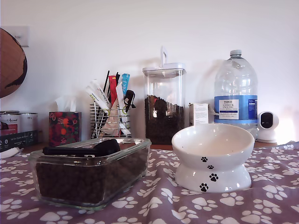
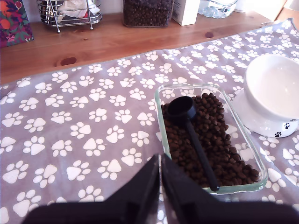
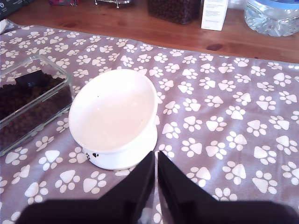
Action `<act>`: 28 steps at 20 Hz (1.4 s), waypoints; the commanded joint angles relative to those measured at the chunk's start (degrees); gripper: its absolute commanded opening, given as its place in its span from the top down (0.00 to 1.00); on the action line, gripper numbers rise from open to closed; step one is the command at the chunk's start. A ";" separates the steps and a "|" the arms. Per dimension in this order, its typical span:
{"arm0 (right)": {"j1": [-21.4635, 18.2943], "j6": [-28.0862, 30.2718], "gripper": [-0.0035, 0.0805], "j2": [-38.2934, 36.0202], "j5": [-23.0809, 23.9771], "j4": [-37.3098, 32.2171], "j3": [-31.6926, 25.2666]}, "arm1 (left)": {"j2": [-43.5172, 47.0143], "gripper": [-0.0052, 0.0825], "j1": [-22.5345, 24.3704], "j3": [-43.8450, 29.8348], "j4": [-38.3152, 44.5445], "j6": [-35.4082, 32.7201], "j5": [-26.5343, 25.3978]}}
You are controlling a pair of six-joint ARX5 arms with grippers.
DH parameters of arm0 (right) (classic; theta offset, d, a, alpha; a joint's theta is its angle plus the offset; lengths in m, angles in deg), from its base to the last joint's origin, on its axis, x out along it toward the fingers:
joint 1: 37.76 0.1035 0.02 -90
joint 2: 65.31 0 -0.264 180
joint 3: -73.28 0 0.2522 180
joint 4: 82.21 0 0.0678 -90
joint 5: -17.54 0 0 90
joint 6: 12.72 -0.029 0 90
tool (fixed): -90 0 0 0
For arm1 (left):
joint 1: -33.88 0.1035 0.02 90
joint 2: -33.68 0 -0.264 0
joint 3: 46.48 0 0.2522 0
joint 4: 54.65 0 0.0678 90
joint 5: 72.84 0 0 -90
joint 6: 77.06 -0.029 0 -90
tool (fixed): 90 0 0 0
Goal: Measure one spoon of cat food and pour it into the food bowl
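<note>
hovering with my first gripper point(image 2: 160, 170) and my second gripper point(image 3: 155, 165) both closed, empty; the spoon point(image 2: 191, 136) lies on the cat food point(image 2: 219, 154), the food bowl point(image 3: 114, 114) beside.

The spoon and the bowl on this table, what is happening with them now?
Nothing is held yet. The spoon lies on the cat food in the glass dish, and the food bowl beside it is empty. My first gripper hangs shut near the dish, my second gripper shut near the bowl.
</note>
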 commanded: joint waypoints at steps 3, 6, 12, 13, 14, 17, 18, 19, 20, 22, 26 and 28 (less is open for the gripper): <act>0.00 -1.55 0.97 0.70 0.00 -2.67 -1.09 | -0.59 0.96 0.02 -0.85 -3.37 -0.04 4.33; 0.00 -1.62 0.97 0.70 -0.04 -2.75 -1.09 | -0.57 0.96 0.02 -0.85 -3.37 0.00 4.39; 1.33 -4.59 0.97 2.89 -9.11 -9.90 -1.09 | -2.32 0.96 -0.52 0.42 -0.24 1.42 8.81; 2.01 -4.57 0.97 4.13 -10.40 -11.04 -1.09 | -3.72 0.96 -1.03 1.14 -0.28 1.44 8.83; 2.91 -4.57 0.97 6.32 -11.21 -12.13 -1.09 | -5.81 0.96 -1.81 2.05 -0.31 1.42 8.81; 5.42 -4.55 0.97 12.11 -11.67 -14.86 -1.09 | -13.22 0.96 -5.05 6.05 -0.33 1.38 8.46; 6.01 -4.52 0.97 13.73 -11.69 -15.87 -1.09 | -15.78 0.96 -6.10 7.56 -0.50 1.40 8.35; 6.36 -4.52 0.97 14.99 -11.69 -16.61 -1.09 | -18.32 0.96 -7.02 9.42 -0.98 1.42 8.00; 6.64 -4.52 0.97 16.02 -11.69 -17.20 -1.09 | -20.83 0.96 -7.87 11.28 -1.62 1.40 7.91; 6.78 -4.52 0.97 17.64 -11.72 -18.36 -1.09 | -26.08 0.96 -9.64 14.88 -2.10 0.98 7.56; 6.75 -4.33 0.97 18.71 -11.65 -19.21 -1.09 | -32.06 0.96 -10.99 17.33 4.02 1.01 7.74; 6.75 -4.31 0.97 18.71 -11.63 -19.23 -1.09 | -33.42 0.95 -11.02 17.33 5.49 0.94 7.52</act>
